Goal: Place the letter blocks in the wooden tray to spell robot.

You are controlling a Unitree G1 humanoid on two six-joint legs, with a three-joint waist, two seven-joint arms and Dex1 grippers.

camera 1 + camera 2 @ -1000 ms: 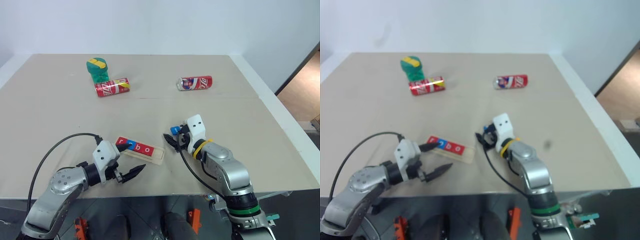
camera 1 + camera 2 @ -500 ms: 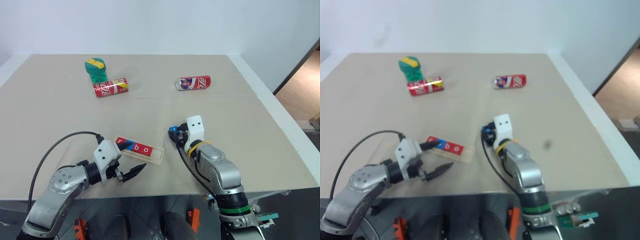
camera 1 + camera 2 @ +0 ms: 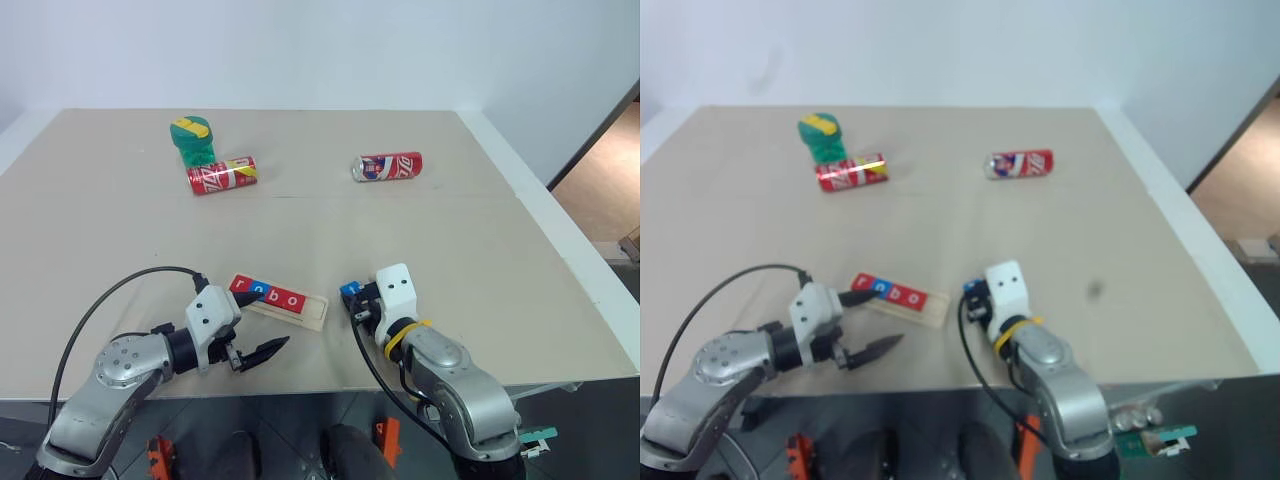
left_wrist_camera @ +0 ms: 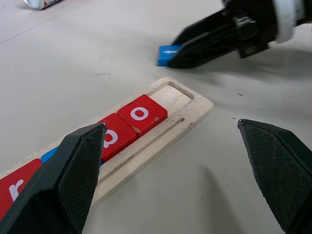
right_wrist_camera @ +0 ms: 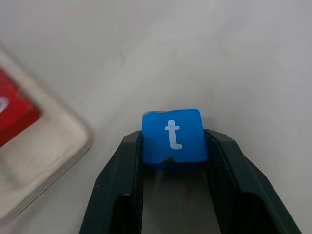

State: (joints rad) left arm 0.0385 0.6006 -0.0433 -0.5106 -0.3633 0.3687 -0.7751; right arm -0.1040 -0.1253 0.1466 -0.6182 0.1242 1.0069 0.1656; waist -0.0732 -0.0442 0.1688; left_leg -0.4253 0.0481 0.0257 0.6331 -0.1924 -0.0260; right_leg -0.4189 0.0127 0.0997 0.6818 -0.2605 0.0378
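Your right tool (image 5: 171, 146) has just clamped onto the small blue square "t" block (image 5: 173, 135) and drawn back beside the pale wooden tray (image 3: 312, 312), whose last slot stays empty on the tabletop (image 3: 300, 220). Your left tool (image 3: 262, 335) hangs released.

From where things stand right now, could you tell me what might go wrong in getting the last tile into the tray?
1. The right gripper pinches the blue t block only at its fingertips, so the block could slip or twist out in transit.
2. One empty slot remains at the end of the wooden tray, beside the red o block; a tilted block could catch on the rim.
3. The open left gripper straddles the tray's other end and could nudge it.
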